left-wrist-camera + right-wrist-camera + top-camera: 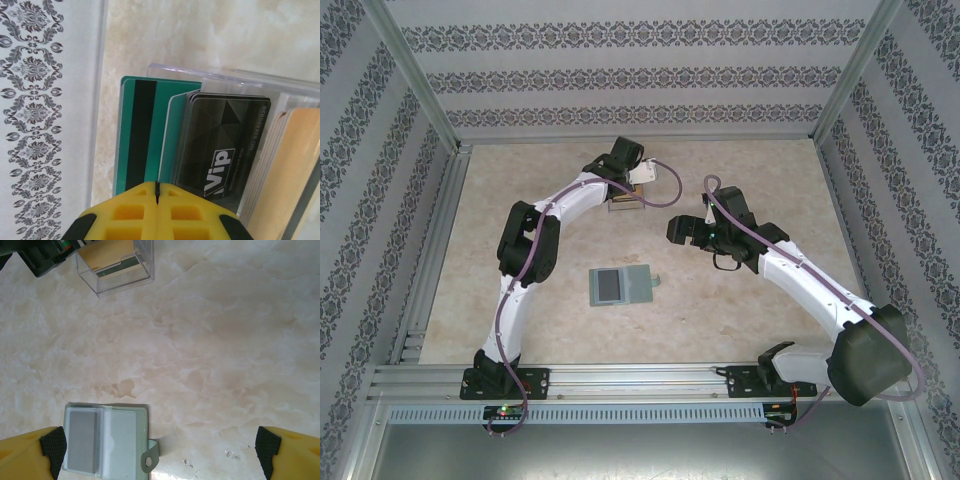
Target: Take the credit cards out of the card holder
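The card holder (620, 286) lies open and flat mid-table, grey-green, its tab (149, 460) to the right. One pocket shows a darker grey rectangle (82, 440); I cannot tell whether it is a card. Credit cards stand in a clear box (210, 75): a teal one with a black stripe (137, 135), dark "Vip" cards (225, 145), a tan one (295, 165). My left gripper (158, 192) is over that box (625, 203), shut, with the edge of a second teal card (175, 130) running into its tips. The right gripper (160, 445) hovers open, right of the holder.
The clear box (117, 265) sits toward the back of the marble-patterned table (750, 320). Patterned walls and metal frame posts (430, 250) enclose the table on three sides. The right arm (800, 275) crosses the right half of the table.
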Action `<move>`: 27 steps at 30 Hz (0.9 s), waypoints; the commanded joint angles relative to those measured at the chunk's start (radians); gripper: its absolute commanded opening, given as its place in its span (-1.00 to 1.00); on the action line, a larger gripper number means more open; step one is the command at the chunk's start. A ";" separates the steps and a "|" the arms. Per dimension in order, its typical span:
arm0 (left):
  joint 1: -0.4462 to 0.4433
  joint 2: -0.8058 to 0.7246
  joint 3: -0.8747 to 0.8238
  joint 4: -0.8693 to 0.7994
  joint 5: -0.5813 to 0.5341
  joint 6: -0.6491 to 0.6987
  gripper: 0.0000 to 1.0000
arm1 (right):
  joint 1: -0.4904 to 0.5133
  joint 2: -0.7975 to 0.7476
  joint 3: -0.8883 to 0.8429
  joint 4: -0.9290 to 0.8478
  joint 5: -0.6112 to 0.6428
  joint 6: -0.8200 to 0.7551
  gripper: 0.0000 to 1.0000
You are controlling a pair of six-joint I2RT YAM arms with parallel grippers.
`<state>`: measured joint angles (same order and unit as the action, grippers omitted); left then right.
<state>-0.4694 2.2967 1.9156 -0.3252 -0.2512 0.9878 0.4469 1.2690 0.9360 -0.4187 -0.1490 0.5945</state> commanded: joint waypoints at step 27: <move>0.032 0.021 0.108 -0.033 0.032 -0.131 -0.44 | -0.009 0.010 0.018 0.004 -0.032 0.002 0.96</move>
<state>-0.4492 2.3245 1.9812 -0.2943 -0.2695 0.9081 0.4469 1.2808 0.9360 -0.4183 -0.1673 0.5953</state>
